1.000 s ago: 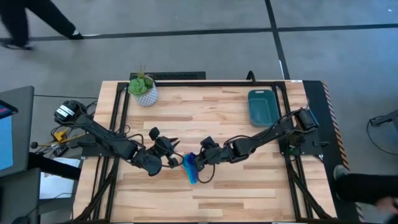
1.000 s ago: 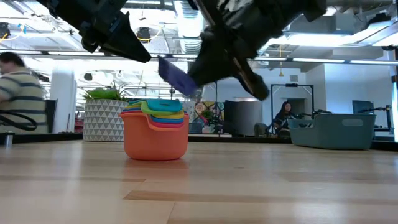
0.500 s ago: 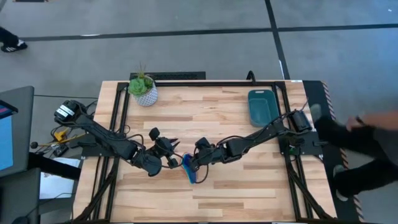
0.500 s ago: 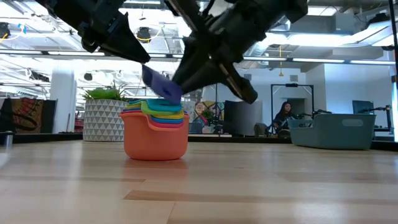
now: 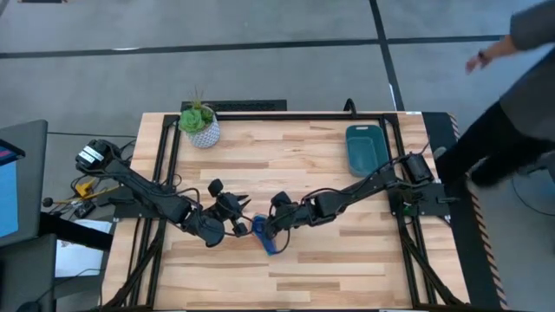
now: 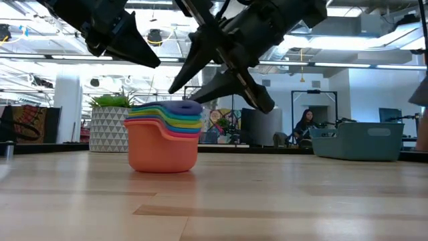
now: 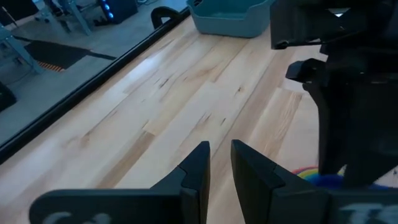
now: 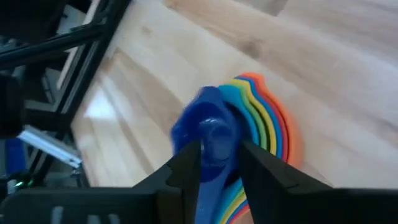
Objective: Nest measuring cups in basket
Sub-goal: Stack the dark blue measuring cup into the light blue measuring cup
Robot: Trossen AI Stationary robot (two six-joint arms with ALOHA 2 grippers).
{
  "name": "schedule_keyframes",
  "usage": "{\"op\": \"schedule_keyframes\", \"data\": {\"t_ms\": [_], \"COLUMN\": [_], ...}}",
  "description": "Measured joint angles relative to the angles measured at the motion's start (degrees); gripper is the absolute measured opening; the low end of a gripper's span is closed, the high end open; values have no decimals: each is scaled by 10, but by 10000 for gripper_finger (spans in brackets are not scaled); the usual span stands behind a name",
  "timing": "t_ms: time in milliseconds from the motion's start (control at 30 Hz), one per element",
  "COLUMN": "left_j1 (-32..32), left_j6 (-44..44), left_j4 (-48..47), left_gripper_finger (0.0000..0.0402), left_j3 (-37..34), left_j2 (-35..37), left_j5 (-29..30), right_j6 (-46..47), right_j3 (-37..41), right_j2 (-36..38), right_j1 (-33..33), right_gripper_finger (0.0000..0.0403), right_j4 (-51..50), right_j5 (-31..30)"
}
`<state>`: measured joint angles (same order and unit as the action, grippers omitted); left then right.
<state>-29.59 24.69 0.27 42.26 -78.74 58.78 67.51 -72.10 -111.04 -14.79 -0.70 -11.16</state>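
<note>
The measuring cups stand in one stack [image 6: 164, 140] [image 5: 265, 234] near the table's middle. The orange cup [image 6: 162, 150] is at the bottom, on the wood, and a dark blue cup [image 6: 182, 106] [image 8: 210, 134] sits on top. My right gripper [image 6: 184, 95] [image 8: 221, 163] is open just above the stack, one finger on either side of the dark blue cup. My left gripper [image 7: 219, 163] [image 6: 155, 63] is shut and hovers left of the stack, holding nothing. The teal basket [image 5: 366, 149] [image 6: 364, 140] stands far right. My right gripper comes slanting down from the table's right over the dark blue cup's rim [image 8: 205, 106]. The cup sits off-centre on the stack, not fully nested. I cannot tell whether either finger [image 8: 186, 163] touches it.
A white pot with a green plant [image 5: 199, 123] [image 6: 110, 124] stands at the far left corner. A person [image 5: 512, 78] moves beside the table's far right corner. Bare wood lies between the stack and the basket [image 7: 230, 15].
My right gripper carried the dark blue cup down and toward the table's left onto the stack, then opened and let it go. The cup was tilted above the stack and now rests on top, not fully nested. The stack slid slightly left.
</note>
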Motion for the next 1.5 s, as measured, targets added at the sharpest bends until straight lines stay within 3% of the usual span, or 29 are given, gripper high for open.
{"op": "schedule_keyframes", "data": {"t_ms": [267,533,733,1033,1200,1500], "left_j1": [-34,-107,-129,-92,-62,-20], "left_j6": [6,9,10,-16,-27,-59], "left_j4": [-23,-21,27,143,173,215], "left_gripper_finger": [54,54,54,54,54,54], "left_j3": [0,0,0,0,0,0], "left_j2": [0,-6,-72,-173,-189,-189], "left_j5": [-52,-150,-225,-269,-313,-337], "right_j6": [-66,-110,-90,-41,-41,-64], "right_j3": [-1,6,47,66,66,65], "right_j2": [44,102,93,28,10,10], "right_j1": [3,-15,-44,-58,-56,-58], "right_gripper_finger": [156,134,115,80,71,70], "right_j4": [-13,-156,-146,-29,-3,1], "right_j5": [6,-36,-12,-22,-7,8]}}
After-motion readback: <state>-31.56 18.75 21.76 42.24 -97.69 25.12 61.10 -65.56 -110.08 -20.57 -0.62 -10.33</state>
